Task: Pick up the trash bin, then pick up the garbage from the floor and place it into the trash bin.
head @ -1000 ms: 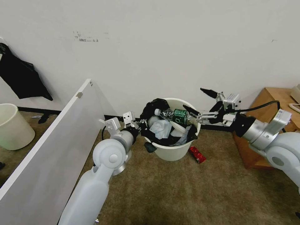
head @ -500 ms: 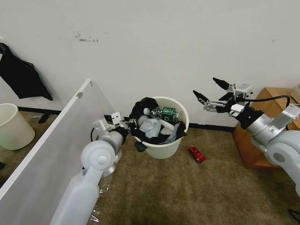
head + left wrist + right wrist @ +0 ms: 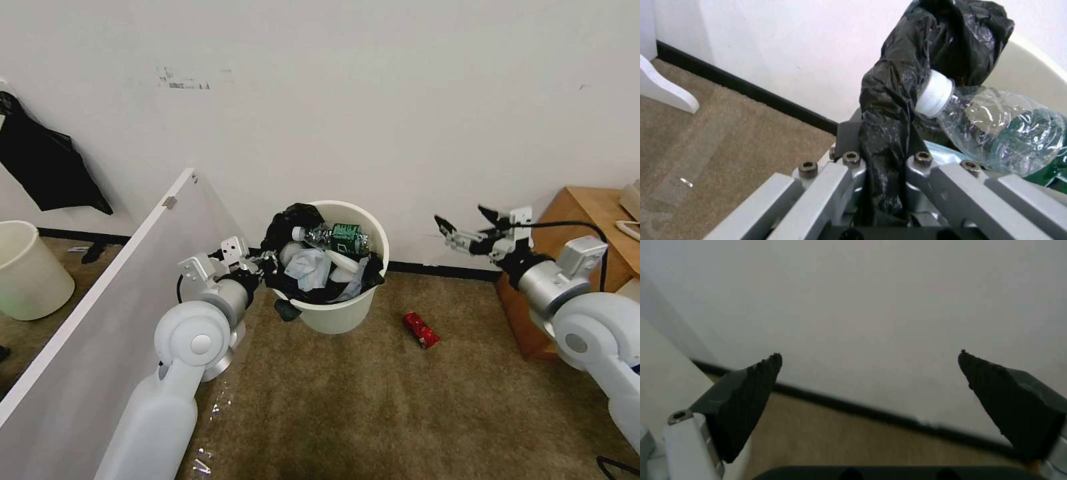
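The trash bin [image 3: 341, 315], white with a crinkled black bag [image 3: 291, 220] over its rim, stands on the carpet near the wall. My left gripper [image 3: 269, 262] is shut on its bagged rim. In the left wrist view the fingers [image 3: 849, 173] pinch the black bag [image 3: 902, 83] beside a clear bottle [image 3: 996, 130]. Inside the bin lie garbage pieces: a bottle [image 3: 319, 235], a green-labelled item [image 3: 347, 235] and tissues [image 3: 307, 263]. A red packet [image 3: 421, 329] lies on the carpet to the bin's right. My right gripper [image 3: 460, 215] [image 3: 869, 355] is open and holds nothing, at the right of the bin.
A white panel [image 3: 113, 313] leans along my left side. A pale unlined bin [image 3: 27, 270] stands at far left under a black cloth [image 3: 47, 170]. Wooden furniture [image 3: 573, 207] sits at the right. The wall is close behind the bin.
My left arm has dragged the bin leftward along the carpet. The right gripper has drawn back to the right, away from the bin's rim, and stays open.
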